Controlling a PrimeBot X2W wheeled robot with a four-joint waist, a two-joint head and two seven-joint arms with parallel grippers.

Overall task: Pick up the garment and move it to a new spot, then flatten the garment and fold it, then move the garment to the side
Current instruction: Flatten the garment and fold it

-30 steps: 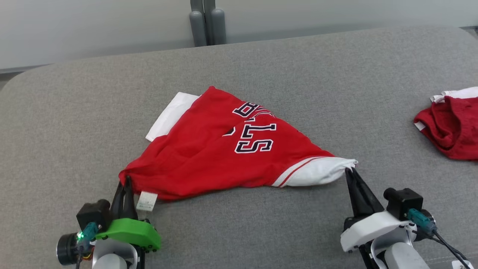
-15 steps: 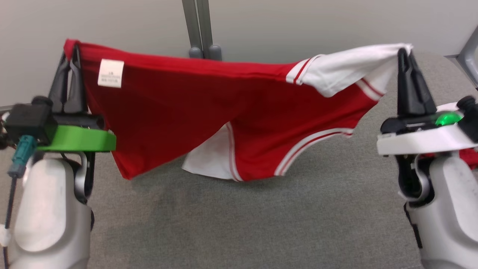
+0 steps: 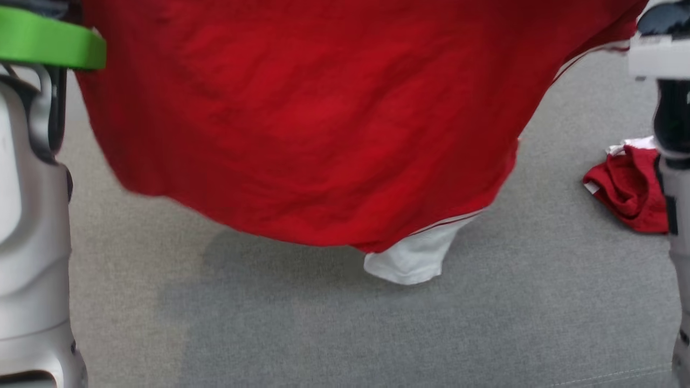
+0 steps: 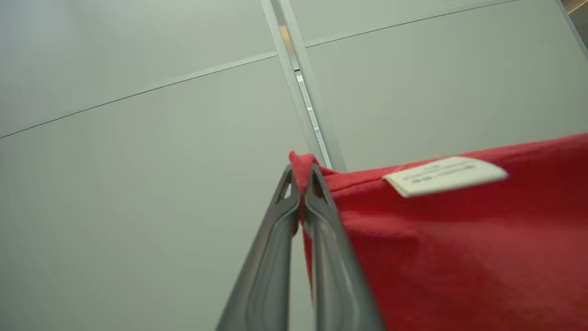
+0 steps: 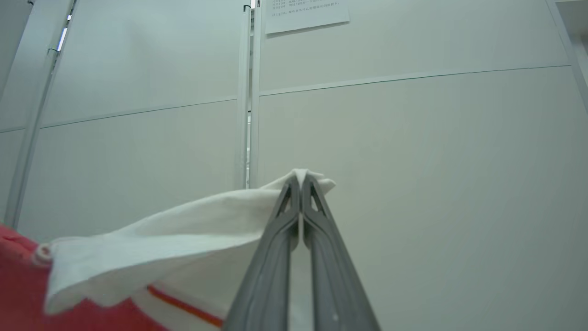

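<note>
The garment (image 3: pixel 302 118), a red jersey with white sleeves, hangs spread in the air above the grey table (image 3: pixel 323 334). A white sleeve end (image 3: pixel 412 264) dangles at its lowest point. In the left wrist view my left gripper (image 4: pixel 301 177) is shut on a red corner of the garment (image 4: pixel 459 248), beside a white label (image 4: pixel 443 174). In the right wrist view my right gripper (image 5: pixel 301 179) is shut on the garment's white sleeve (image 5: pixel 183 230). Both grippers point up toward the wall. In the head view the fingertips lie above the frame's top edge.
A second crumpled red and white cloth (image 3: pixel 628 186) lies on the table at the right. My pale left forearm (image 3: pixel 29 242) stands at the left edge and my right arm (image 3: pixel 671 178) at the right edge. A wall panel seam (image 5: pixel 250 92) is behind.
Both arms have lifted the garment off the table and raised it high, so it now hangs spread. The head camera has also shifted.
</note>
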